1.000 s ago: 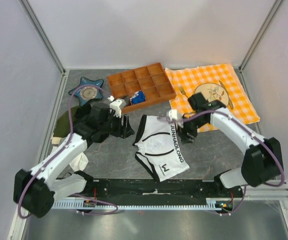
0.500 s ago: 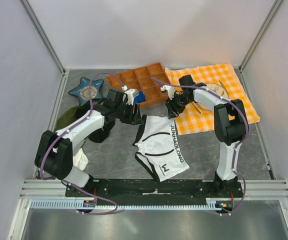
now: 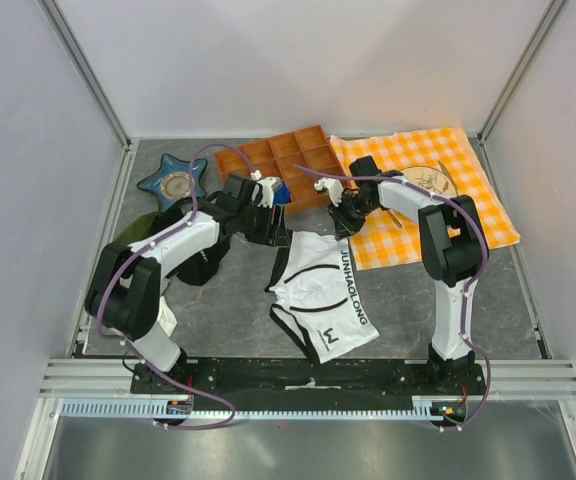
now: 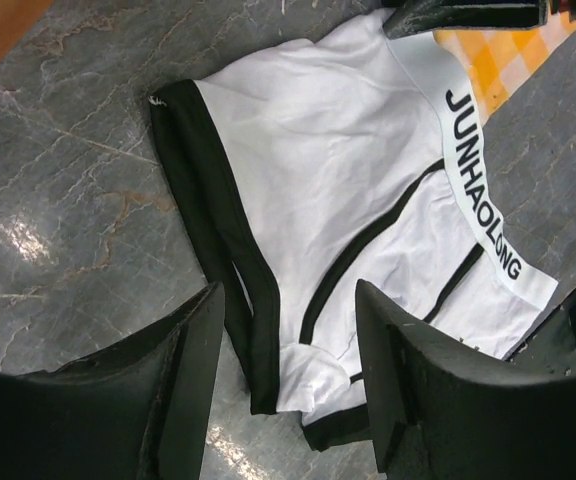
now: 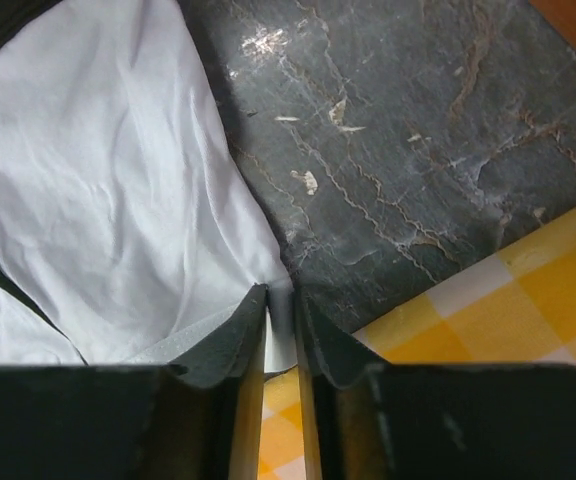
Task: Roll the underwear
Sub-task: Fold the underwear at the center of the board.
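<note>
- Reaching from the lower left of the overhead view toward the centre, the left arm lies stretched out low. The left gripper is spread wide and holds nothing, just above the black-trimmed leg edge of the underwear.
- The right arm rises from its base at the lower right, folds sharply at the elbow and points back left toward the centre.
- The right gripper is pinched on a white corner of the underwear, with a thin strip of fabric showing between its fingers.
- The underwear lies spread out on the grey table at the centre of the overhead view. Its upper edge runs between the two grippers.
- The pinched corner sits just beside the edge of the checked cloth.
- From overhead both grippers read as dark blobs, so their jaws cannot be made out there.
- A black clothing heap is partly covered by the left arm.
</note>
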`<state>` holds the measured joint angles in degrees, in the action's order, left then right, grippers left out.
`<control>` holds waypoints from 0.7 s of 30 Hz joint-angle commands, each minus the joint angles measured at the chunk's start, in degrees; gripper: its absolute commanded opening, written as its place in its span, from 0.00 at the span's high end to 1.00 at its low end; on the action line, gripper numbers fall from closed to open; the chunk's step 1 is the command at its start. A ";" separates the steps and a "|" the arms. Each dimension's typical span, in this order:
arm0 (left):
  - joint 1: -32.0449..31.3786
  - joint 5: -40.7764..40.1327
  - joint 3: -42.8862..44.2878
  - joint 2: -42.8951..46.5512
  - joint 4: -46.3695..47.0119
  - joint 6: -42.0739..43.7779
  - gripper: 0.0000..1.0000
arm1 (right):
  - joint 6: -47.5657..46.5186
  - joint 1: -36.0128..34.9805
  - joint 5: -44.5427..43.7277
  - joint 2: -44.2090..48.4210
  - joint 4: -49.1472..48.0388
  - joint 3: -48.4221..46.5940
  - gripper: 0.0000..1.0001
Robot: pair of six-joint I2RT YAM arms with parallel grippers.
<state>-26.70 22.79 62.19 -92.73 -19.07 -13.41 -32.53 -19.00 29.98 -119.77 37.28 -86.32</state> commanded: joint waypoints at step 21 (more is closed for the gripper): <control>-1.42 -12.76 22.43 -22.58 -5.01 3.48 0.46 | -2.09 -0.33 6.67 2.87 -0.10 0.37 0.96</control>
<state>-27.49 14.55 80.14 -113.01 -22.06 -12.36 -33.89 -19.29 34.26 -119.28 37.54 -86.28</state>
